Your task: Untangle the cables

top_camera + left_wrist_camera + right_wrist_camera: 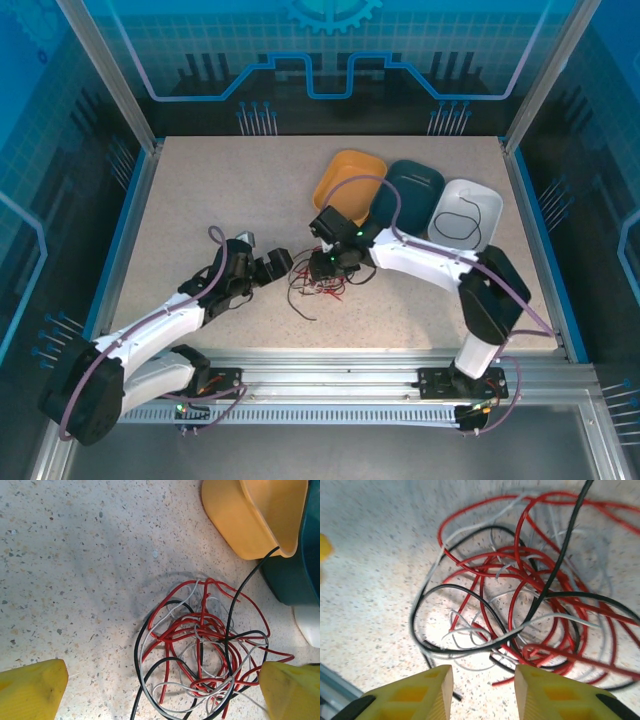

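Observation:
The cables (316, 286) lie as a loose tangle of red, black and white wires on the speckled table, between the two arms. My left gripper (274, 266) sits at the tangle's left edge. In the left wrist view it (160, 695) is wide open, and the tangle (200, 650) lies on the table between its yellow fingertips (30, 690). My right gripper (335, 264) hovers over the tangle's upper right. In the right wrist view it (482, 670) stands part open over the tangle, the wires (520, 605) just beyond its tips. One black strand (250, 580) runs up toward the yellow bin.
Three bins stand at the back right: a yellow bin (348, 186), a teal bin (412, 190) and a white bin (468, 212) with a black wire loop in it. The yellow bin (250, 515) is close behind the tangle. An aluminium rail (330, 385) runs along the near edge.

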`<state>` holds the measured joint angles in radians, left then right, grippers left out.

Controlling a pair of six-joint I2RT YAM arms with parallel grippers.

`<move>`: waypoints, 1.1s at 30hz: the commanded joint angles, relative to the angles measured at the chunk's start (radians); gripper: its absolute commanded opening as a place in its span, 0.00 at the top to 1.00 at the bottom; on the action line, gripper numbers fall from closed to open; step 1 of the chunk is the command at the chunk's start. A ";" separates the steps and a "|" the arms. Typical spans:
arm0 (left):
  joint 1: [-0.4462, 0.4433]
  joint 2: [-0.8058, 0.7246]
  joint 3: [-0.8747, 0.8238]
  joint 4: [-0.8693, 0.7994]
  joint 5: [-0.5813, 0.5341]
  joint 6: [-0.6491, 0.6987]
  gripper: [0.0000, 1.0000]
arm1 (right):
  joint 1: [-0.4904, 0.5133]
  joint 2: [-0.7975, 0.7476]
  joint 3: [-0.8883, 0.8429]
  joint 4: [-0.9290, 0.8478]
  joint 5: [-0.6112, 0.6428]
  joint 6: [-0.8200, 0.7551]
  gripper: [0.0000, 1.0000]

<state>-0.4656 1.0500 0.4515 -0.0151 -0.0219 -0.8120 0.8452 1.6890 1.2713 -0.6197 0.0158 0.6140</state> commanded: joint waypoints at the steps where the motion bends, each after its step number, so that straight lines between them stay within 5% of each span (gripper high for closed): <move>1: 0.004 0.005 0.011 -0.017 0.015 0.024 0.01 | -0.007 -0.099 0.000 -0.057 0.048 0.013 0.63; 8: 0.004 0.076 0.019 0.055 0.113 0.034 0.08 | -0.119 -0.183 -0.106 -0.018 0.024 0.048 0.69; 17: 0.001 0.160 0.027 0.101 0.178 0.036 0.10 | -0.315 -0.255 -0.420 0.299 -0.176 0.181 0.77; 33: -0.013 0.261 0.047 0.145 0.212 0.019 0.11 | -0.308 -0.112 -0.443 0.427 -0.239 0.222 0.81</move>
<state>-0.4679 1.2942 0.4702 0.1123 0.1638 -0.8032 0.5270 1.5467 0.8143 -0.2173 -0.1967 0.8165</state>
